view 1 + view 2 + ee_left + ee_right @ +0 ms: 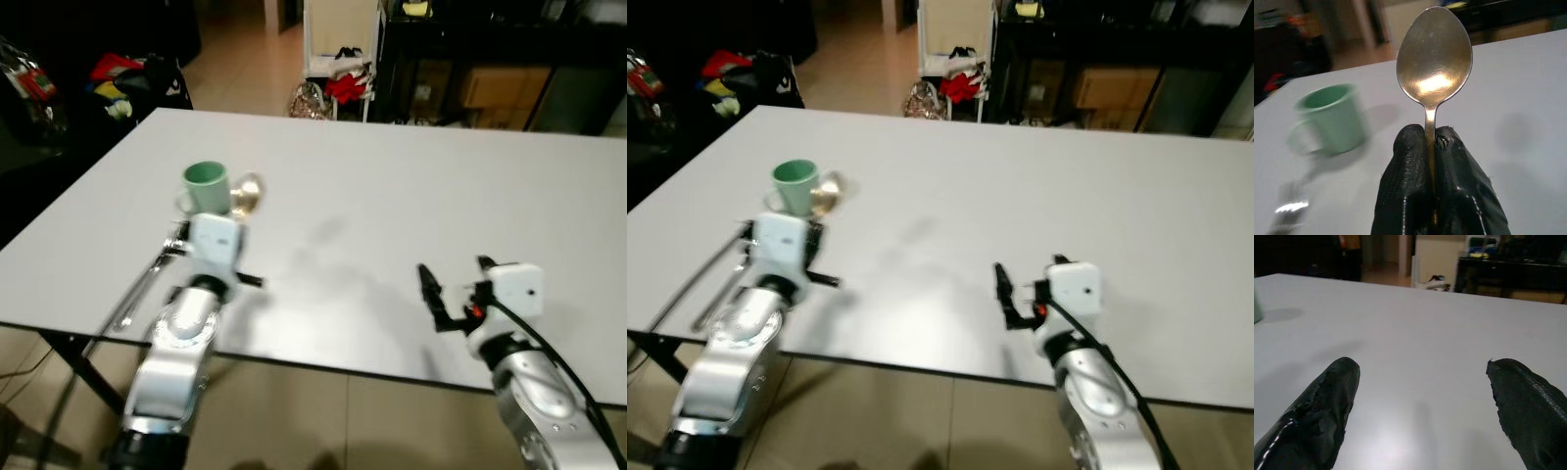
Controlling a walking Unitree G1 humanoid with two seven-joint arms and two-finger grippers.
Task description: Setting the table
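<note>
- jaws first: the left gripper (1436, 147) has its jaws clamped on the handle of a metal spoon (1434, 58); the right gripper (1420, 396) holds its jaws wide apart with nothing between them.
- white table (411, 186), the largest thing, carries everything; both grippers are over its near edge, well apart.
- green mug (205, 186) stands upright on the table's left part, just beyond the left gripper.
- spoon bowl is raised above the table, just beside the mug on its right.
- other cutlery (142, 284) lies near the left edge; blurred.
</note>
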